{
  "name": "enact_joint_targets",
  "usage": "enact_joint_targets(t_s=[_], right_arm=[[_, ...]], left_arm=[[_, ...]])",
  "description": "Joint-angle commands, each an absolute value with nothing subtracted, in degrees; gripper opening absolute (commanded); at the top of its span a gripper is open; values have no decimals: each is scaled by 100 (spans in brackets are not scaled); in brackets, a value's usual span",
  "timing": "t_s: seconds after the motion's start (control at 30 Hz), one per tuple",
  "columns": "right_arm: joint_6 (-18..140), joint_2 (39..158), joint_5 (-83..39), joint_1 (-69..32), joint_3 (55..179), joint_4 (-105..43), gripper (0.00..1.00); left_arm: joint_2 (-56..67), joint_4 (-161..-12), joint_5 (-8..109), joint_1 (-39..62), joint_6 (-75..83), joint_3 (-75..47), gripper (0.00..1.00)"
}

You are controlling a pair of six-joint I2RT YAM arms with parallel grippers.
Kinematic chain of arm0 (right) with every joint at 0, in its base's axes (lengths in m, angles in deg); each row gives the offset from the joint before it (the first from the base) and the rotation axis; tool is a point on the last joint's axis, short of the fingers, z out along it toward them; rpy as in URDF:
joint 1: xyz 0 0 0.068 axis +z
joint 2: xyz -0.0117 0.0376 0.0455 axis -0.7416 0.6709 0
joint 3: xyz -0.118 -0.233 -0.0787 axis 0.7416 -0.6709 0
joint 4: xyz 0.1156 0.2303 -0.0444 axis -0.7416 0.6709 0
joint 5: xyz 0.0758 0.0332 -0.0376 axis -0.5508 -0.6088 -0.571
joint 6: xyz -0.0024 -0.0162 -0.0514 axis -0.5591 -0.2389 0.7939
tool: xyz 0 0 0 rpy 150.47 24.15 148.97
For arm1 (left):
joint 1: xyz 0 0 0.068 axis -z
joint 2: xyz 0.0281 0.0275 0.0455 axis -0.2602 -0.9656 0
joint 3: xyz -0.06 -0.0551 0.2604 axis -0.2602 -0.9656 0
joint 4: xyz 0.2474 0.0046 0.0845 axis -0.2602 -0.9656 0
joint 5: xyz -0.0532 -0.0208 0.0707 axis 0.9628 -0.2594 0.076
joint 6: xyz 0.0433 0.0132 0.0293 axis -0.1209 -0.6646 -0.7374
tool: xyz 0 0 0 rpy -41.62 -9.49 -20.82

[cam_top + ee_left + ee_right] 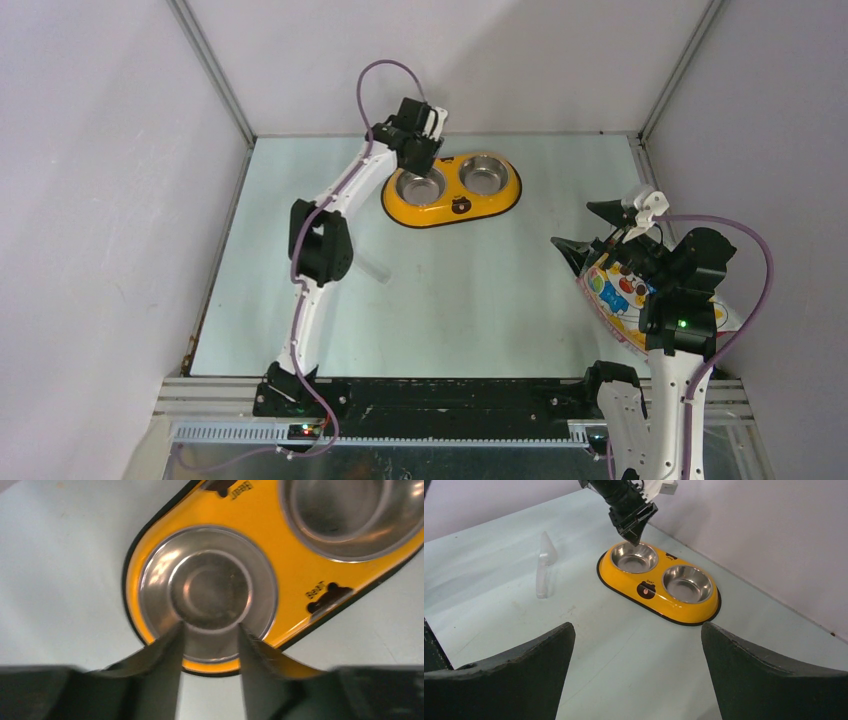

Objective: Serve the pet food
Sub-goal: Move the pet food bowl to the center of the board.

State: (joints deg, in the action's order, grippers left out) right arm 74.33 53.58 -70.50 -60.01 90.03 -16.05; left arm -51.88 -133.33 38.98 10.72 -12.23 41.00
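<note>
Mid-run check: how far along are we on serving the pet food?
Done: nothing yet; both steel cups of the yellow double bowl are empty. In hand: nothing; the left gripper hangs over the left cup, jaws apart, and the right gripper is open by the food bag. Left: pick up the bag or the clear scoop and get kibble into a cup.
</note>
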Motion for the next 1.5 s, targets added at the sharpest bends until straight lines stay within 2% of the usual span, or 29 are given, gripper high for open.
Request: enact_joint_targets(t_s=[0.0, 0.03, 0.07, 0.13, 0.23, 0.33, 0.57, 0.8, 1.03, 1.37, 1.47], right_arm=[[7497, 5338, -7146, -6026, 9011, -1690, 100], [7503, 5341, -7154, -6026, 9011, -1677, 100], [7512, 5344, -7156, -6026, 9011, -1672, 100], [7530, 5353, -7164, -6026, 9011, -1656, 100], [7547, 5387, -7167, -6030, 9011, -1645, 100], [7562, 5398, -7173, -6057, 9012, -1635, 100], [7553, 5475, -7203, -6095, 9013, -1643, 100], [7542, 5511, -7248, -6134, 9030, -1607, 100], [7501, 5548, -7314, -6183, 9046, -1608, 100], [7474, 5538, -7345, -6193, 9046, -1626, 100], [7481, 5517, -7353, -6193, 9046, -1614, 100]], left_arm=[[-5693, -13608, 4628, 1129, -492, 4678, 39], [-5730, -13557, 4605, 1129, -331, 4677, 33], [-5801, -13535, 4531, 1129, -259, 4672, 31], [-5892, -13493, 4383, 1122, -36, 4687, 31], [-6009, -13501, 4280, 1082, 515, 4663, 34], [-6059, -13503, 4292, 1009, 916, 4565, 42], [-6136, -13552, 3743, 639, 1267, 4551, 50], [-6183, -13584, 4175, 52, 1513, 4543, 53], [-6370, -13553, 4388, -207, 1508, 5010, 61], [-6094, -13378, 4367, -698, 1351, 5230, 63], [-5804, -13287, 4859, -716, 1228, 5134, 71]])
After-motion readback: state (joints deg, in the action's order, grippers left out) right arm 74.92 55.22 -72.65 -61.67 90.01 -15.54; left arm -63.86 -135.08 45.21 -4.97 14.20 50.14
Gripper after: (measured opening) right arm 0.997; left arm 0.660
